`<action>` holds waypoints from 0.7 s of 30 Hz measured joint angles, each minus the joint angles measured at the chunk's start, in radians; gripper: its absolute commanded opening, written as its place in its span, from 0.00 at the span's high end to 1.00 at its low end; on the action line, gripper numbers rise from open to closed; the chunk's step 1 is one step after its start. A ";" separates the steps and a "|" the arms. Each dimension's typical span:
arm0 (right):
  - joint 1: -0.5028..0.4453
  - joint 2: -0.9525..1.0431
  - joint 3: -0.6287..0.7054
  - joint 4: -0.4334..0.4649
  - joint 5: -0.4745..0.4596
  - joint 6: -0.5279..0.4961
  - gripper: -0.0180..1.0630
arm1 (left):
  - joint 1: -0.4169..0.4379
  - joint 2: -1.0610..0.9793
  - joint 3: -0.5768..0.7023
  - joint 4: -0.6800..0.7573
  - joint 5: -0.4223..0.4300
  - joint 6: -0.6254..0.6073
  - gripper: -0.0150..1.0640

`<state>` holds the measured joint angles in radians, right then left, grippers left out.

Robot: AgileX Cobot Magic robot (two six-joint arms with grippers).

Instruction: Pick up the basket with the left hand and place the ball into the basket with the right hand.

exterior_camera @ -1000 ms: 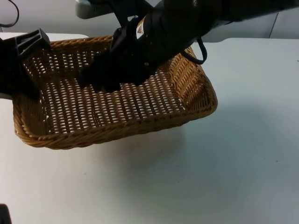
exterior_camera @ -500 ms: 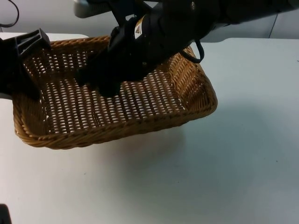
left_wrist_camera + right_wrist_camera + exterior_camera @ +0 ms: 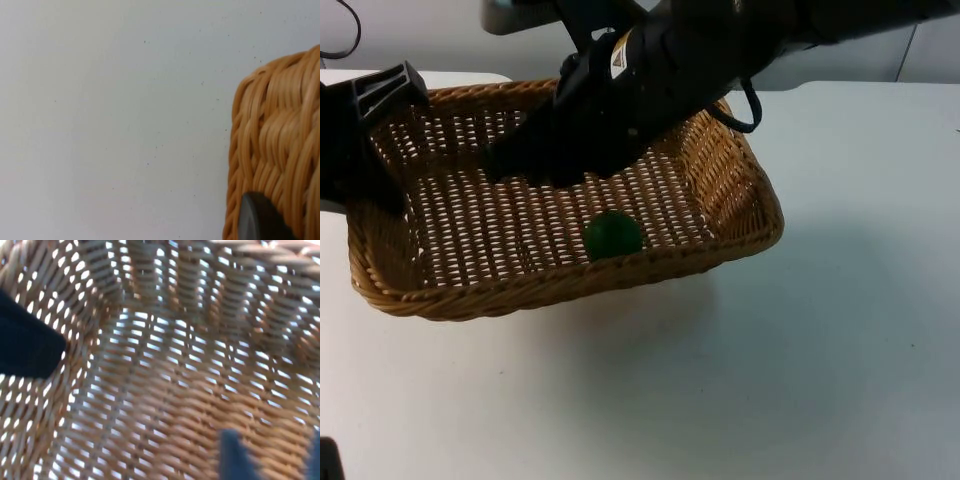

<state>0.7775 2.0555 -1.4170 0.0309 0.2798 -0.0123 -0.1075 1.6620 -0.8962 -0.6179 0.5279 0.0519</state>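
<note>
The woven wicker basket (image 3: 740,190) hangs tilted above the white table, with my left gripper (image 3: 365,150) shut on its left rim. A dark green ball (image 3: 612,235) lies on the basket's floor against the near wall. My right gripper (image 3: 515,165) hovers over the middle of the basket, up and left of the ball, open with nothing between its fingers. The right wrist view looks down on the basket's weave (image 3: 165,370), with the right gripper (image 3: 272,460) apart from it. In the left wrist view the basket's outer wall (image 3: 275,135) stands beside a black fingertip (image 3: 257,220).
White table top (image 3: 800,360) spreads in front of and to the right of the basket, which casts a shadow there. The grey partition wall (image 3: 420,35) runs along the back. The right arm (image 3: 720,50) crosses over the basket's far rim.
The green ball has dropped out of my right gripper and now lies on the basket floor by the near wall. The right gripper has closed a little and risen slightly. The basket has stayed put.
</note>
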 measured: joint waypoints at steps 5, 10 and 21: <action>0.000 -0.094 0.000 0.000 0.039 -0.050 0.99 | 0.000 0.000 0.000 0.000 0.000 0.000 0.99; 0.000 -0.208 0.000 -0.031 0.036 -0.064 0.99 | 0.000 0.000 0.000 0.000 0.000 0.000 0.99; -0.016 -0.378 -0.002 -0.071 0.086 -0.064 0.99 | 0.000 0.000 0.000 0.000 -0.026 0.000 0.99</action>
<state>0.7611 1.6777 -1.4189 -0.0400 0.3658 -0.0766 -0.1075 1.6620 -0.8962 -0.6179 0.5017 0.0519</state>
